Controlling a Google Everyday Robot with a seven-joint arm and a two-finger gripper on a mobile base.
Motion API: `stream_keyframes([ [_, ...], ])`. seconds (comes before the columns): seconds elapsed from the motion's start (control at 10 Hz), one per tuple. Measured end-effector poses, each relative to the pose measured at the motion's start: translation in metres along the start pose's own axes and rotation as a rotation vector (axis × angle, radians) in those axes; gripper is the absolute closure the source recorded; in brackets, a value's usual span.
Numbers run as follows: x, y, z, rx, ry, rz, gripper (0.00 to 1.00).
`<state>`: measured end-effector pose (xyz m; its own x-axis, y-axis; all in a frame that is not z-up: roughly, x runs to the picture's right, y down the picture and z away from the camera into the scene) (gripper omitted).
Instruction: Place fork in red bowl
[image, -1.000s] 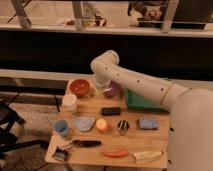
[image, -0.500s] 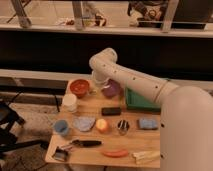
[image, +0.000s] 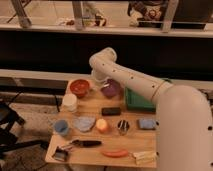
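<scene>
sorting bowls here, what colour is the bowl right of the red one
Purple, clearest in the camera view; the tool sits just left of it.

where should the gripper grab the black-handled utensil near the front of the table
Grip the black-handled utensil mid-handle, from straight above, closing across its narrow width: it lies flat, with the handle pointing right and the metal head at the left. The gripper is farther back, between the red bowl and the purple bowl.

The scene is seen by one camera, set high behind the arm's white shoulder (image: 182, 125) and aimed forward and down at the wooden worktop (image: 90, 105). The whole worktop is taken in from moderate range, the dark windows beyond included. The claw (image: 98, 76) is placed at the far edge, between the red bowl (image: 79, 87) and the purple bowl (image: 111, 89).
</scene>
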<state>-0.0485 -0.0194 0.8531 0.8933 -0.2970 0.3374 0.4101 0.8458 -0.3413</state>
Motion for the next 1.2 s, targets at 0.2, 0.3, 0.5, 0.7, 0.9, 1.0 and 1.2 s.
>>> stream_keyframes([
  [0.2, 0.0, -0.003, 0.002, 0.003, -0.002, -0.006, 1.0],
  [0.3, -0.004, -0.004, 0.0, 0.007, -0.013, -0.013, 1.0],
  [0.5, -0.013, -0.011, 0.001, 0.017, -0.039, -0.03, 1.0],
  [0.7, -0.018, -0.022, 0.001, 0.032, -0.067, -0.045, 1.0],
  [0.9, -0.022, -0.029, 0.002, 0.043, -0.083, -0.056, 1.0],
  [1.0, -0.025, -0.034, 0.003, 0.051, -0.095, -0.066, 1.0],
  [1.2, -0.027, -0.042, 0.006, 0.067, -0.112, -0.079, 1.0],
])
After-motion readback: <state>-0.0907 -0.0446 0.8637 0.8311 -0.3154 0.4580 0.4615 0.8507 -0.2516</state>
